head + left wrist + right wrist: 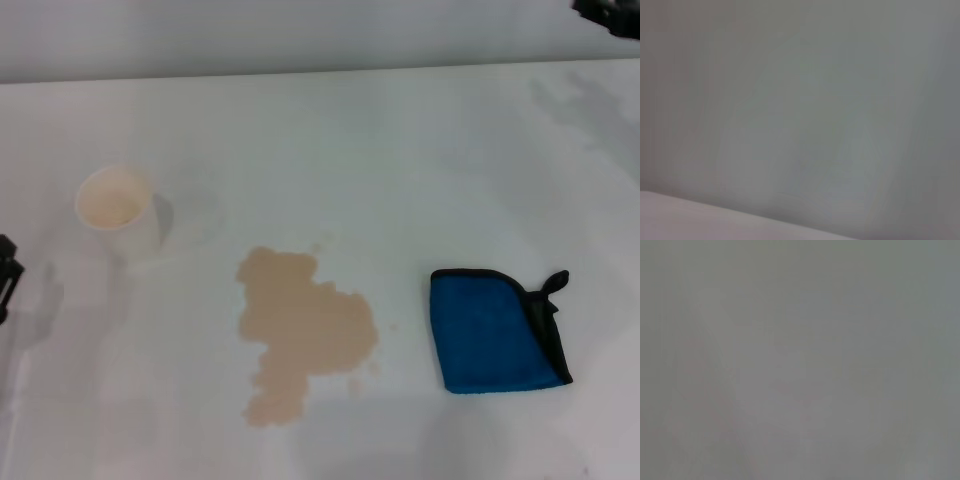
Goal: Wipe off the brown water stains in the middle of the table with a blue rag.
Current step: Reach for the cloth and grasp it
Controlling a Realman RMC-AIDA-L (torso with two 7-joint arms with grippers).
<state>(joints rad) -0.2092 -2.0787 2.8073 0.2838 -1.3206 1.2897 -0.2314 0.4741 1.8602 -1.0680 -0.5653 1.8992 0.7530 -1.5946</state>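
The brown water stains [300, 330] form a tan, lobed puddle near the middle of the white table [400, 170]. The blue rag [490, 330] lies folded flat to the right of the puddle, apart from it, with its black edging and loop on its right side. A black part of my left gripper [5, 275] shows at the left edge of the head view, well left of the puddle. A black part of my right gripper [612, 12] shows at the top right corner, far behind the rag. Neither touches anything. Both wrist views show a plain grey surface, the left one also the table's lighter edge at the bottom left.
A paper cup [120, 210] with a beige inside stands upright at the left, behind and to the left of the puddle. The table's far edge runs along the top of the head view.
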